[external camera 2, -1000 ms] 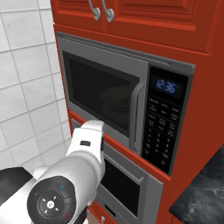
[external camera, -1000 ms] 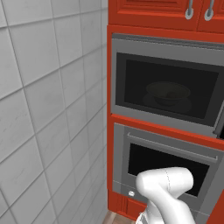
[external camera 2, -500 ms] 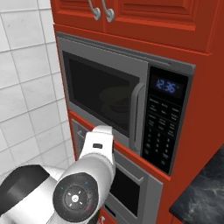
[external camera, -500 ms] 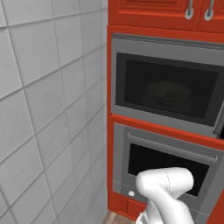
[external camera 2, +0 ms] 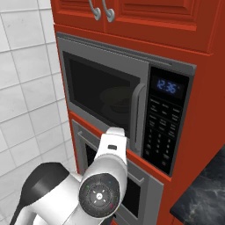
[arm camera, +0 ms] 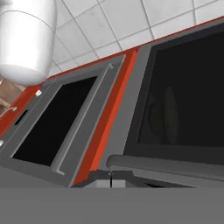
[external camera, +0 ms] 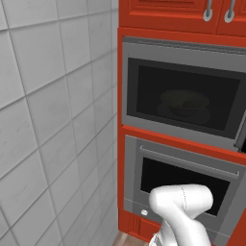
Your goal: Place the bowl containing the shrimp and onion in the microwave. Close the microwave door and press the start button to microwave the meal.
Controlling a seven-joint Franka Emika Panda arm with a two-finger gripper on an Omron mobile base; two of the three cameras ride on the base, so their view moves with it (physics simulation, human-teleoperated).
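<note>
At the far left is a tiled wall (external camera: 53,120); next to it, in the red cabinet (external camera: 126,139), the microwave (external camera 2: 127,101) sits above a lower oven (external camera: 182,178) with a horizontal bar handle. The door (external camera: 185,96) looks shut flush with the front, and through its dark glass the bowl (external camera: 185,102) shows dimly, upright on the turntable; the shrimp and onion inside it cannot be made out. The bowl is probably rigid and breakable, but it needs no more handling where it stands. Just right of the window is the vertical handle (external camera 2: 138,115), and right of that the keypad (external camera 2: 161,132) under a lit clock (external camera 2: 165,87). By this showing, placing and closing seem done and the start button remains. A button is a stiff, shallow thing with little travel, best met squarely with a fingertip and a short, light push; a slanted push could slide onto a neighbouring key. Which key is start is too small to read. The arm (external camera 2: 107,176) reaches up before the oven toward the microwave's lower edge; whether the tool's fingers are apart or together cannot be told.
</note>
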